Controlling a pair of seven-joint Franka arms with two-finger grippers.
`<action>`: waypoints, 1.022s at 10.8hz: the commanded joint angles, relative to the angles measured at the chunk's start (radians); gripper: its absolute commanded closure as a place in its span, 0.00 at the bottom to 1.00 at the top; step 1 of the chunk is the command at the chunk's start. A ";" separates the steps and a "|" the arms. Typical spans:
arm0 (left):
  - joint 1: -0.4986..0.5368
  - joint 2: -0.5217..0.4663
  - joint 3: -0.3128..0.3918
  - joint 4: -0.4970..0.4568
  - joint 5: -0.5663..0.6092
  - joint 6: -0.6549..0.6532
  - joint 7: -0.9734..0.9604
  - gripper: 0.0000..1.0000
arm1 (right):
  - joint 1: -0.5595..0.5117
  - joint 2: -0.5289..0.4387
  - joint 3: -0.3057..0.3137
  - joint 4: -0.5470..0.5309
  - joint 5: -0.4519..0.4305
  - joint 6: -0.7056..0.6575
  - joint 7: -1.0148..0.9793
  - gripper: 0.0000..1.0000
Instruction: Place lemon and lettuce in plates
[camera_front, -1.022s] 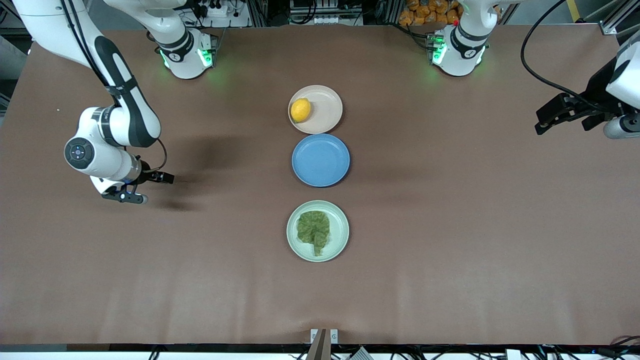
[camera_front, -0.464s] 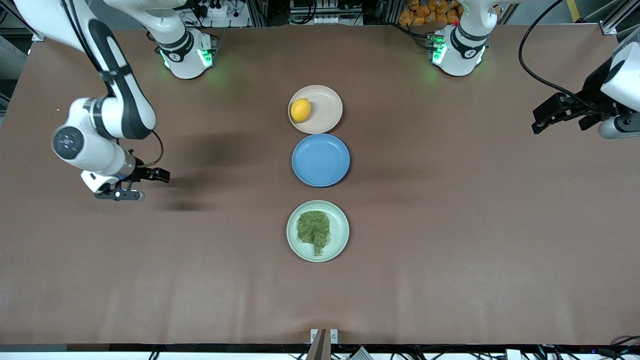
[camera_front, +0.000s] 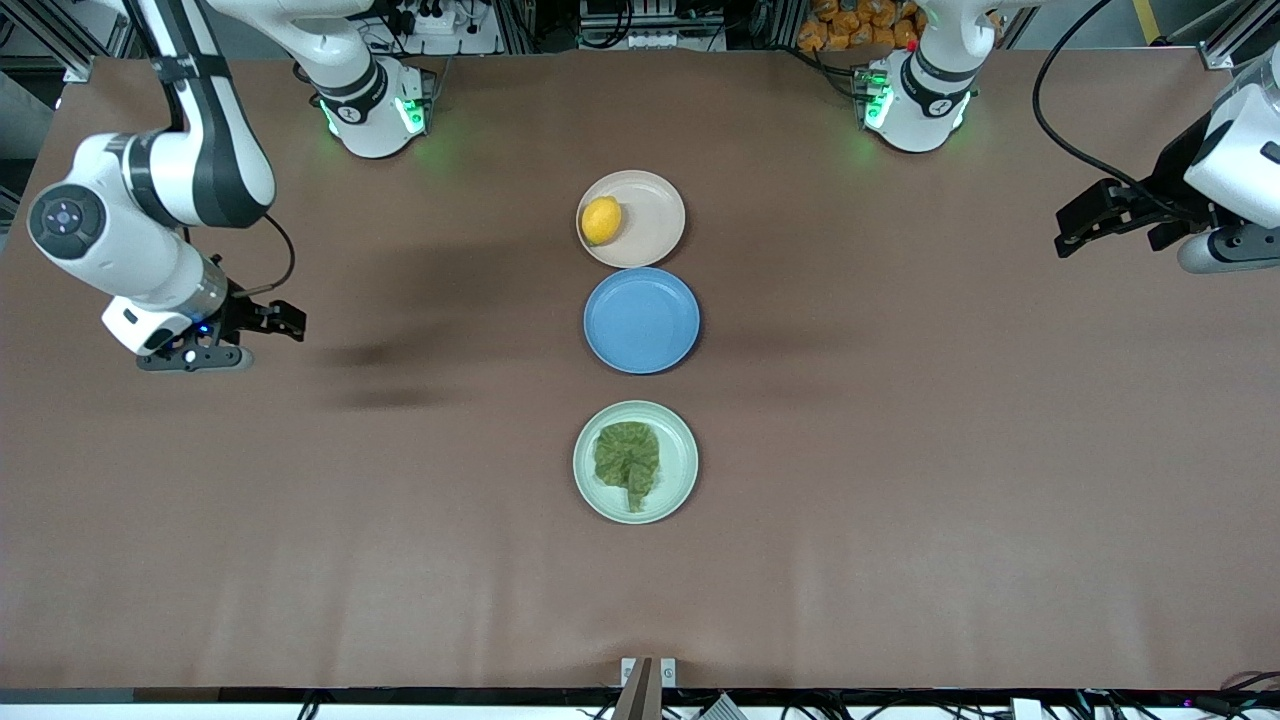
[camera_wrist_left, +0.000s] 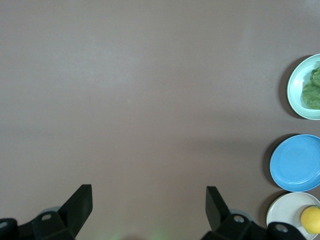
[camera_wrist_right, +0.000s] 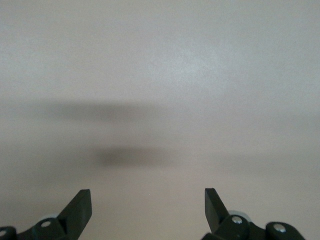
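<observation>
Small yellow lemon (camera_front: 601, 220) sits near beige plate (camera_front: 655, 215) rim, may roll; crinkled green lettuce leaf (camera_front: 628, 462) plated; left gripper (camera_wrist_left: 149, 210) and right gripper (camera_wrist_right: 148, 210) both spread wide, empty.

Robotics lab, my workspace. Wide brown matte-covered table (camera_front: 900, 500) under me, my two white arm bases with green status lights (camera_front: 372, 110) bolted along its top edge. Aluminium frame struts (camera_front: 1235, 35) at corner, black cables (camera_front: 1075, 150) trailing to my left wrist. Power strips and wiring (camera_front: 640, 25) at table's back edge, crate of orange prop fruit (camera_front: 850, 25) there too. Camera mount bracket (camera_front: 647, 680) at table's near edge. Staged test bench, no home kitchen.
</observation>
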 joint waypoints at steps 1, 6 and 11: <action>0.014 -0.014 -0.012 -0.013 -0.003 -0.004 0.029 0.00 | -0.008 -0.050 0.003 -0.005 -0.024 -0.018 -0.046 0.00; 0.019 -0.008 -0.010 -0.013 -0.003 0.008 0.029 0.00 | -0.005 -0.047 0.007 0.228 -0.015 -0.210 -0.052 0.00; 0.016 -0.003 -0.010 -0.011 -0.001 0.010 0.029 0.00 | -0.002 -0.032 0.009 0.484 0.054 -0.470 -0.047 0.00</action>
